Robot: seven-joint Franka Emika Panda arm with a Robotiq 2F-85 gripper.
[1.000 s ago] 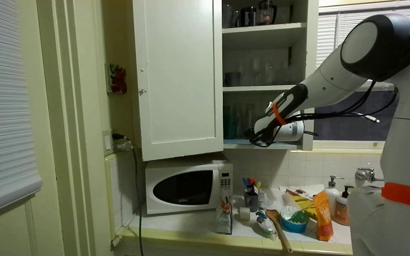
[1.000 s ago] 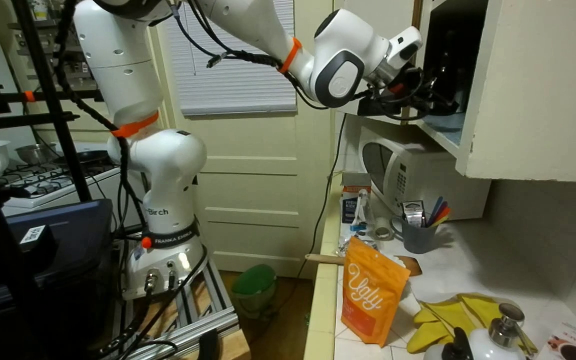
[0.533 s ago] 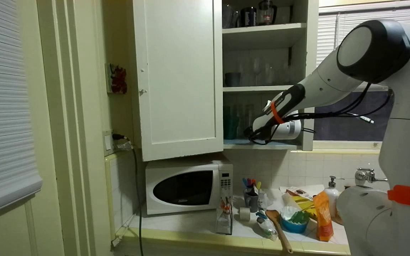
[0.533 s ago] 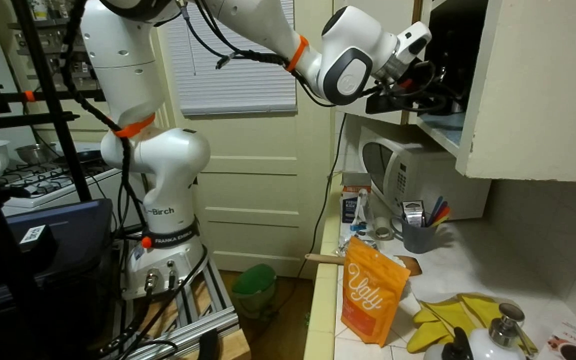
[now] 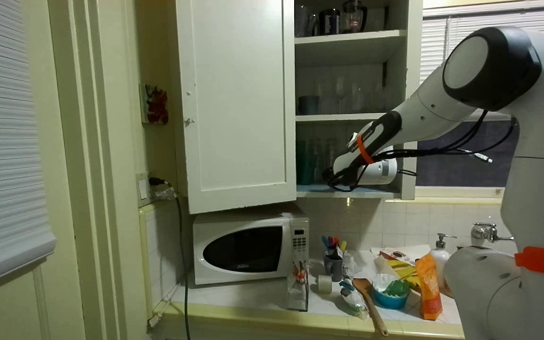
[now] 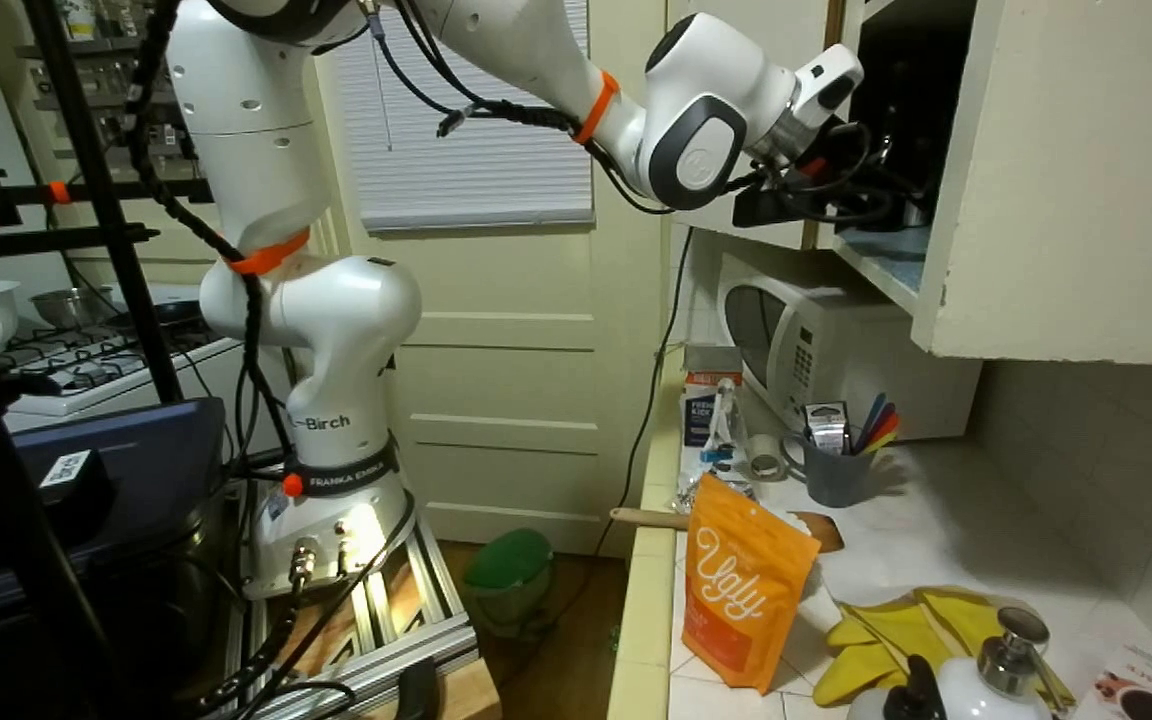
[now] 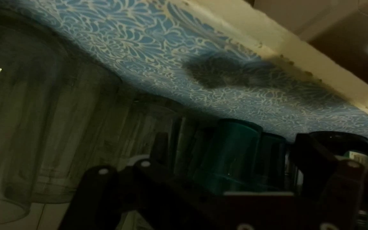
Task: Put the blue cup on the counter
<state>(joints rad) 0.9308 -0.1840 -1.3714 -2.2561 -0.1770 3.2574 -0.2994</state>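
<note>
A teal blue-green cup (image 7: 232, 150) stands on the cabinet's lowest shelf. It is dim in an exterior view (image 5: 306, 163), and a darker teal cup (image 7: 272, 153) is beside it. My gripper (image 7: 237, 150) is open, with its fingers apart to the left and right of the teal cup in the wrist view. The cup appears in line with the gap, and I cannot tell whether a finger touches it. In an exterior view the gripper (image 6: 876, 190) is partly inside the cabinet and its tips are hidden. The off-white counter (image 5: 234, 297) runs below; it also shows in an exterior view (image 6: 936, 540).
Clear glasses (image 7: 14, 111) stand close on the left in the wrist view. A dark-lidded jar (image 7: 339, 137) is at the right. The shelf's front edge (image 7: 286, 48), open cabinet door (image 5: 239, 104) and middle shelf (image 5: 343, 117) bound the space. A microwave (image 5: 248, 250), orange bag (image 6: 746, 590) and grey mug (image 6: 836, 475) stand on the counter.
The arm has moved a little farther into the cabinet, toward the cups, mostly in the earlier half second. It has hardly moved since. Nothing on the counter has moved.
</note>
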